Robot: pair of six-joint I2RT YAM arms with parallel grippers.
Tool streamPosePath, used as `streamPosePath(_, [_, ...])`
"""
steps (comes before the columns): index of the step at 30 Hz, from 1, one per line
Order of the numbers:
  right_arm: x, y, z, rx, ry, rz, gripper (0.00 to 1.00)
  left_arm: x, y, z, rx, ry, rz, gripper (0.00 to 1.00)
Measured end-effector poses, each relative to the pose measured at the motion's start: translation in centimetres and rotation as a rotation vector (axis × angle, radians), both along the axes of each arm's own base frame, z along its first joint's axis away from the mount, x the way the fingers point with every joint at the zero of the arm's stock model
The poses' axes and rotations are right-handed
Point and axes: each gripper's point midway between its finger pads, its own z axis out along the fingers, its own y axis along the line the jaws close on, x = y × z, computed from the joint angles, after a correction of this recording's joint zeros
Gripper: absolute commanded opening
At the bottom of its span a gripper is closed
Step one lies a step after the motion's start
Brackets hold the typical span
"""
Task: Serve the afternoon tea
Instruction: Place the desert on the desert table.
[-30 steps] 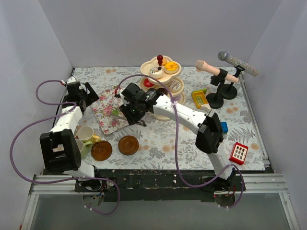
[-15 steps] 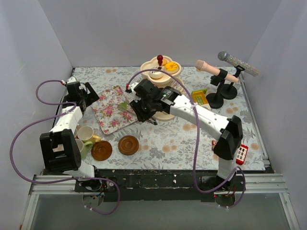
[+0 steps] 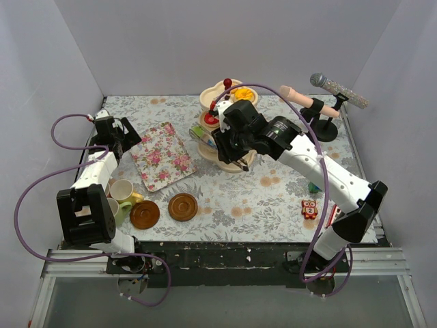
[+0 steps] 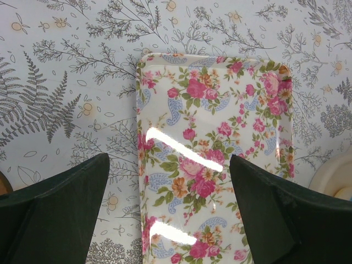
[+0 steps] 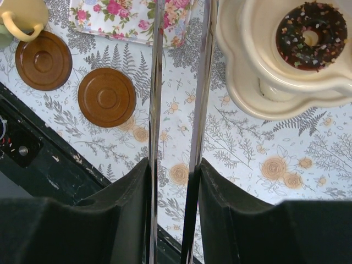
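The cream three-tier stand (image 3: 229, 102) with its red knob (image 3: 219, 89) stands at the back centre. It carries an orange cake (image 3: 244, 92) on top and a red donut (image 3: 210, 119) lower down. A chocolate donut (image 5: 311, 36) lies on a tier (image 5: 258, 55) in the right wrist view. My right gripper (image 3: 220, 143) (image 5: 175, 170) hovers just in front of the stand, shut on the metal tongs (image 5: 155, 82), whose tips run out of view. My left gripper (image 3: 115, 134) (image 4: 168, 209) is open above the floral tray (image 3: 162, 156) (image 4: 214, 137). Pastel cups (image 3: 123, 190) and two brown saucers (image 3: 182, 206) (image 5: 106, 97) sit front left.
Two microphones (image 3: 321, 96) on a black stand are at the back right. A small red owl block (image 3: 310, 208) lies front right beside my right arm. The black front edge of the table (image 5: 33, 159) shows in the right wrist view. A yellow cup (image 5: 22, 16) sits beside a saucer (image 5: 43, 60).
My right arm has swung right and back, from over the tray to the front of the stand, with the tongs in its grip. The owl block is uncovered. The left arm is still.
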Motion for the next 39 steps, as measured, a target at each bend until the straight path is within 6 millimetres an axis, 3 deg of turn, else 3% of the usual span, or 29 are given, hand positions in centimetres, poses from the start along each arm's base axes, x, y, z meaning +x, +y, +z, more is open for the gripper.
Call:
streamPosePath(12, [0.6,-1.8,6.0,0.08,-0.082,-0.042,0.34,0.0,0.0,0.0,0.0,0.0,-0.001,0.91])
streamPosePath(20, [3.7,-3.5,9.9,0.121,-0.171,-0.106,0.34,0.0,0.0,0.0,0.0,0.0,-0.001,0.91])
streamPosePath(24, [5.3,-3.9,9.6,0.105,-0.178,-0.123,0.33,0.0,0.0,0.0,-0.001,0.0,-0.001,0.91])
streamPosePath(32, [8.1,-3.6,6.2,0.026,-0.135,-0.136,0.33,0.0,-0.1,0.0,-0.003,0.0,-0.004,0.91])
streamPosePath(39, [9.0,-3.3,6.4,0.034,-0.141,-0.127,0.33,0.0,-0.1,0.0,-0.003,-0.001,-0.004,0.91])
